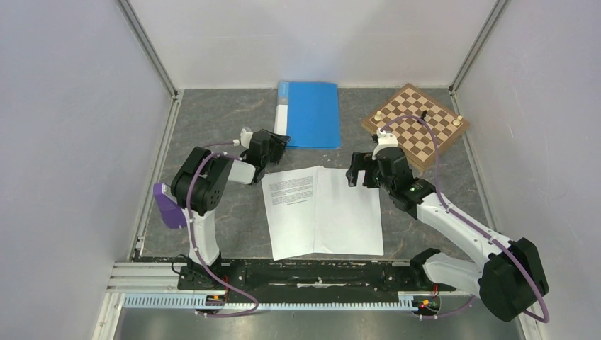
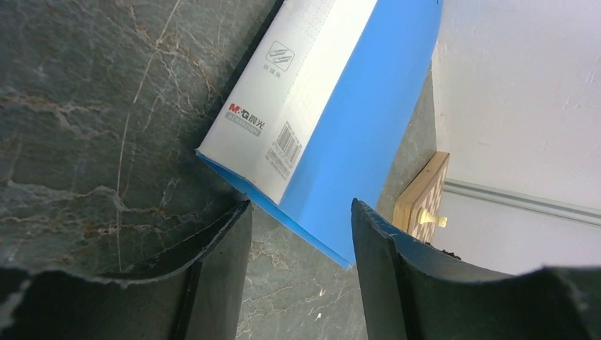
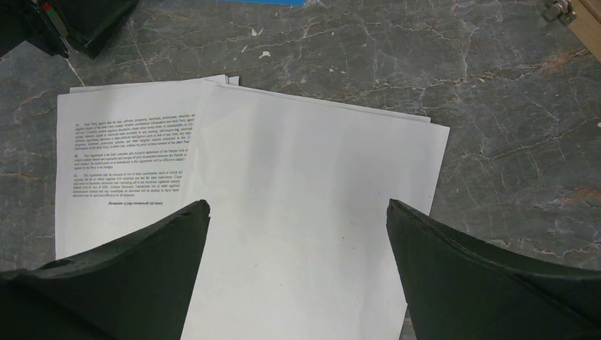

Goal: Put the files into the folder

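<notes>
while the blue folder lies closed at the far middle of the table, its pale spine strip on the left, nothing can go in, so your first risk sits with the left gripper. it hovers just near of the folder's near-left corner, jaws parted and empty, lined up on the spine side. pinch there and you likely clamp both covers together, or lift the whole folder instead of opening it. the plastic looks slick on the marbled top, so a low nudge may only shove it toward the far wall.

the files lie in the middle of the table, near of the folder and apart from it, fanned into offset sheets, a blank one overlapping the printed one on its left. the right gripper hangs over their far right edge, spread wide and holding nothing. thin flat paper gives the fingers no edge to bite; press and close and you may crumple the top sheet, or take one sheet and leave the rest.

mind the right arm too: the chessboard sits just right of that gripper at the far right, small chess pieces on it, and the purple cable arcs over it. a swing toward the folder could topple them.
</notes>
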Controlling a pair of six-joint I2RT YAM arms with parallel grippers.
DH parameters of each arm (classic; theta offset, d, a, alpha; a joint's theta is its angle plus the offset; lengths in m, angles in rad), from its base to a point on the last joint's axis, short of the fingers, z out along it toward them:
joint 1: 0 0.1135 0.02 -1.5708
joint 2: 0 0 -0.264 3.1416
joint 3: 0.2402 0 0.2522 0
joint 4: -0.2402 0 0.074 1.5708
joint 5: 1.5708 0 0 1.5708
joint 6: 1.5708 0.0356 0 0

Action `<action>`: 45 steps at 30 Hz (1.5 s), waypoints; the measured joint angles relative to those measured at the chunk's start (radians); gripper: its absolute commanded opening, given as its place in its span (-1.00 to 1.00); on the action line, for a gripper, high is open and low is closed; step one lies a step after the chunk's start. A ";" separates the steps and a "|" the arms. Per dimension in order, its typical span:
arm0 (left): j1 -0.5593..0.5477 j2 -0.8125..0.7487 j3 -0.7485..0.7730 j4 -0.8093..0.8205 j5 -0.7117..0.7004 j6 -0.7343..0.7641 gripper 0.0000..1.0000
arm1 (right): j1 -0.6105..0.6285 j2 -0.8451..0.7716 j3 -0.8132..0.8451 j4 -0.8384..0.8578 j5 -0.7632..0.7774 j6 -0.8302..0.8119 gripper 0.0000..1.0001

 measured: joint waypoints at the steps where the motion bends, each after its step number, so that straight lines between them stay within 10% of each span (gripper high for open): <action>1: 0.001 0.003 0.002 0.003 0.001 -0.003 0.18 | 0.000 0.000 0.000 0.000 0.000 0.000 0.97; 45: 0.005 0.068 -0.007 0.159 -0.065 -0.181 0.08 | -0.009 0.024 -0.008 -0.007 -0.020 -0.006 0.98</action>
